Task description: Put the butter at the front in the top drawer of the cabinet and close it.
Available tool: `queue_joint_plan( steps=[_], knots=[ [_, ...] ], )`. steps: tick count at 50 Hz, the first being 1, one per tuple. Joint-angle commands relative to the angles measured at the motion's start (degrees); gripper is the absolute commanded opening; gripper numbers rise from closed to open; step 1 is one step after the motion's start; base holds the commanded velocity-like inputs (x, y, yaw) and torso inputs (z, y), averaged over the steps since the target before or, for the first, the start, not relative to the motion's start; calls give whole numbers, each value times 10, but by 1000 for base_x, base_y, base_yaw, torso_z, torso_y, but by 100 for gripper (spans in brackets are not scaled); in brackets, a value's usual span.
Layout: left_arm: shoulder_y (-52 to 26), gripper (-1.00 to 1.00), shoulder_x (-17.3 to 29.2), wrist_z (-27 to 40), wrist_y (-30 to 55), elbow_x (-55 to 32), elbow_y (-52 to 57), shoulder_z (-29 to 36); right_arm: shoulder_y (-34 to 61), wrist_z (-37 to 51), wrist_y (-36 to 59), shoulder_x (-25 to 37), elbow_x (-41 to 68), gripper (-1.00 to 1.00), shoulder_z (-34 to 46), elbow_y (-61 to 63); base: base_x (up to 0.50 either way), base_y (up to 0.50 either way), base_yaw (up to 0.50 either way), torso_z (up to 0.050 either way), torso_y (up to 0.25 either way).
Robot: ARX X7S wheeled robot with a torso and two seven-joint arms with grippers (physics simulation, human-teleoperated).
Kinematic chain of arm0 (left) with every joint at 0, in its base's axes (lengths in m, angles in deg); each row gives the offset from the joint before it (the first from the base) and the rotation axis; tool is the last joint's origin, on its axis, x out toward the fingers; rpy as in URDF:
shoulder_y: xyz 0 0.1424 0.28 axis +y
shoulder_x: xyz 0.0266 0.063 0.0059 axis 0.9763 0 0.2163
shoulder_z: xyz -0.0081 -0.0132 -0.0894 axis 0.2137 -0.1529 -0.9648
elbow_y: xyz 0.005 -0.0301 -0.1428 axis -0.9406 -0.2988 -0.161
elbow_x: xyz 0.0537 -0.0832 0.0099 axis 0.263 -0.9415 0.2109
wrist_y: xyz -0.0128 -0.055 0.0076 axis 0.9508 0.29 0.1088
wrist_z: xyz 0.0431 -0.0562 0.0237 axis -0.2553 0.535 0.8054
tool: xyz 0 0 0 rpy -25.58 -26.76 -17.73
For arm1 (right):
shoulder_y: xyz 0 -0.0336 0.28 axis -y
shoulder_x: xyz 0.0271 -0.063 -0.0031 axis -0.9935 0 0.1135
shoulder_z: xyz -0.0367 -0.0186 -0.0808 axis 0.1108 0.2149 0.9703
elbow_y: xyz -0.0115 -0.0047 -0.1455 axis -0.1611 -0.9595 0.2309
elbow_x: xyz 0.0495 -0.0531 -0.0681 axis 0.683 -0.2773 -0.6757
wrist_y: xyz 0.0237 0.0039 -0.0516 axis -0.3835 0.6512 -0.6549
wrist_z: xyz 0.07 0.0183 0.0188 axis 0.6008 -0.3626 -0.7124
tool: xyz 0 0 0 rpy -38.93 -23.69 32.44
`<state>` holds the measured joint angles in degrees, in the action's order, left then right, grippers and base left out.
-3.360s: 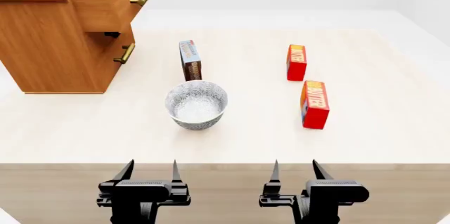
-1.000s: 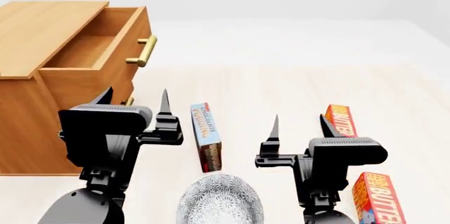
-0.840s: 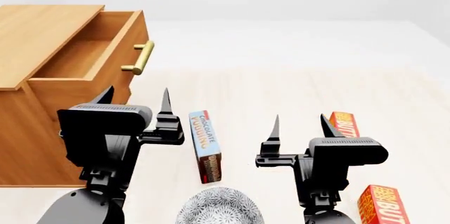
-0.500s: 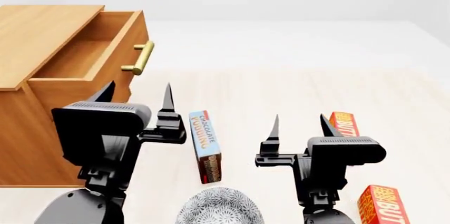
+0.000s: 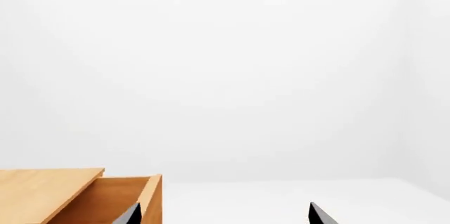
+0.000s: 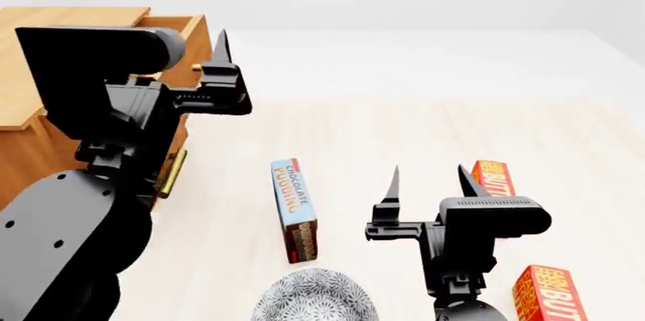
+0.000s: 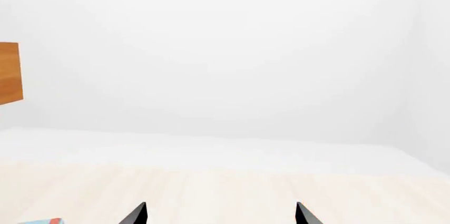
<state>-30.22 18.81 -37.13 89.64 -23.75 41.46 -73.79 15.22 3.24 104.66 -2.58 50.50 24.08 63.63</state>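
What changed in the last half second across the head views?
The left gripper rose from table level beside the pudding box to in front of the open top drawer, empty. The right gripper stayed low, open and empty. Both butter cartons, the pudding box and the bowl stayed put; nothing was grasped.

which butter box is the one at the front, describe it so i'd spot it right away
Start at the big wooden cabinet on the left of the head view and cross the pale table to its right side, where two red butter cartons lie. The front butter is the one nearest the robot, cut off by the picture's bottom edge, right of the right gripper; the other butter lies farther back.
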Motion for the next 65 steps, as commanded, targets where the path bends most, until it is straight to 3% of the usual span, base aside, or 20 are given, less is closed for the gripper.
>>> queue_joint_plan(
  steps=[1,8,33,41,48,65],
  knots=[
    [-139,100,14,1,84,-21,-82,-17,1,4,1,3,5,100,2,0,0,0,0,0,0],
    [-213,100,11,-4,130,-34,-161,-41,8,8,4,2,6,100,5,-4,0,0,0,0,0],
    [-379,100,63,-22,231,-42,-377,0,8,17,3,10,11,100,12,-2,0,0,0,0,0],
    [-413,100,102,82,238,-199,-466,31,5,20,2,14,14,100,13,0,0,0,0,0,0],
    [-435,100,126,135,236,-287,-528,58,2,21,0,17,16,100,13,2,0,0,0,0,0],
    [-506,100,144,94,214,-309,-674,175,9,28,0,18,20,100,17,-4,0,0,0,0,0]
  ],
)
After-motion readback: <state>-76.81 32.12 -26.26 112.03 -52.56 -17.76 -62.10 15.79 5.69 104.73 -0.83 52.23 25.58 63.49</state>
